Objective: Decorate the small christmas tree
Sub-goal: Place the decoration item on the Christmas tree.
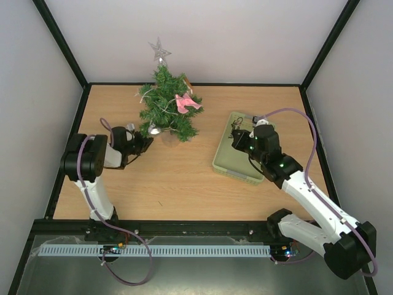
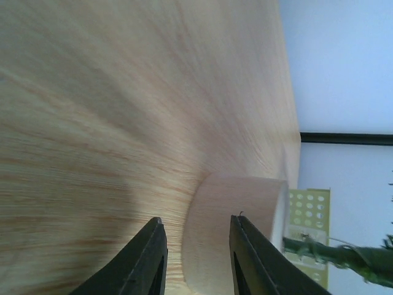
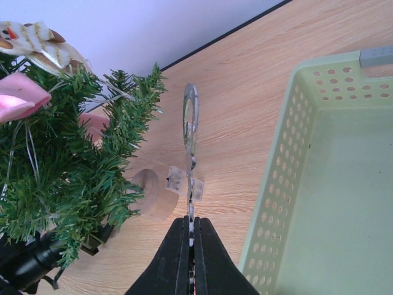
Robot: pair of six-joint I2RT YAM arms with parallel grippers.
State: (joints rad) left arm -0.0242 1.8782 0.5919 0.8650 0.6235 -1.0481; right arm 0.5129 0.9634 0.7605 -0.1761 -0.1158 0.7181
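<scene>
Writing/labels: nothing legible. Two small clear pieces are by the tree's base; any print on them is too small to read.

Containers: pale green perforated plastic basket [image 1: 230, 161] on the right half of the table, long side running away from the arms. The right wrist view shows only its hole-punched wall and smooth floor.

Task object: small christmas tree [image 1: 164, 104], bushy dark green, stands upright on a round light wooden base [image 2: 239, 215] at the back of the table, left of centre, well apart from the basket. On it are a silver wire star [image 1: 159, 49] at the tip, a pink ornament [image 1: 187, 103] on its right side, a white-and-gold figure [image 3: 31, 40], and thin silver thread through the branches.

Right gripper [image 3: 191, 220]: above the basket's left rim, fingers pressed together, pinching a flat silver ornament with a ring-shaped top [image 3: 190, 123] by its lower end.

Left gripper [image 2: 196, 219]: low over the table just left of the tree's base, fingers spread, nothing between them.

Surface/room: light wood-grain table top [image 1: 184, 184], black frame [image 1: 196, 83] along the edges, plain white walls [image 1: 202, 37].
</scene>
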